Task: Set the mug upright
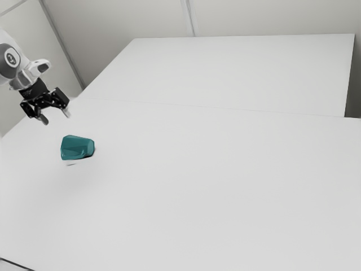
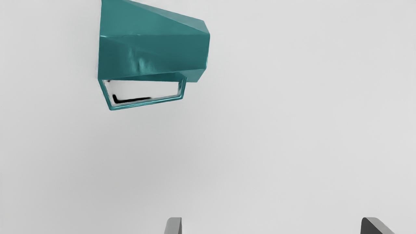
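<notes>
Your hand [image 2: 271, 226] is open, clear of the mug [image 2: 152, 50] lying on its side. Grip it away from the handle [image 2: 146, 103], lift, then turn base-down.

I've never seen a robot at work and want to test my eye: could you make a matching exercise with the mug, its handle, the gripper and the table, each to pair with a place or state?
Column one
1. Mug
2. Handle
3. Gripper
4. Table

Column two
A. Open, raised in the air
B. Pale surface under the mug
C. Lying on its side
D. Loop joined to the mug's side

Right pairs: 1-C, 2-D, 3-A, 4-B
</notes>
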Robot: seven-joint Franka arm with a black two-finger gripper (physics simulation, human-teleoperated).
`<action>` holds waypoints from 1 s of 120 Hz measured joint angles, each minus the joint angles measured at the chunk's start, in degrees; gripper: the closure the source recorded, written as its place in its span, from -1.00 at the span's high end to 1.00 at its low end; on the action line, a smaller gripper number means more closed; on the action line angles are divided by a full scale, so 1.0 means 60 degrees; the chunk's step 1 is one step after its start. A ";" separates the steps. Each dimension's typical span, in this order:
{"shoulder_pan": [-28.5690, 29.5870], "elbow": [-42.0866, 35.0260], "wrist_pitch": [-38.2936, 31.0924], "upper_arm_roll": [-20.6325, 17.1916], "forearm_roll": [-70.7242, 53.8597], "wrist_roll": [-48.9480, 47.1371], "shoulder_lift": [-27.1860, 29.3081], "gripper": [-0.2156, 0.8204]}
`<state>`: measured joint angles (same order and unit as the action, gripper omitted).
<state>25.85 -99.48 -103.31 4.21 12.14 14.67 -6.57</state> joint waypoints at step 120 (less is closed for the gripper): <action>0.2781 0.3801 0.0566 -0.0059 0.5635 0.8318 -0.5575 0.58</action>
<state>42.54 -76.67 -99.92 3.86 45.95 64.58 -40.03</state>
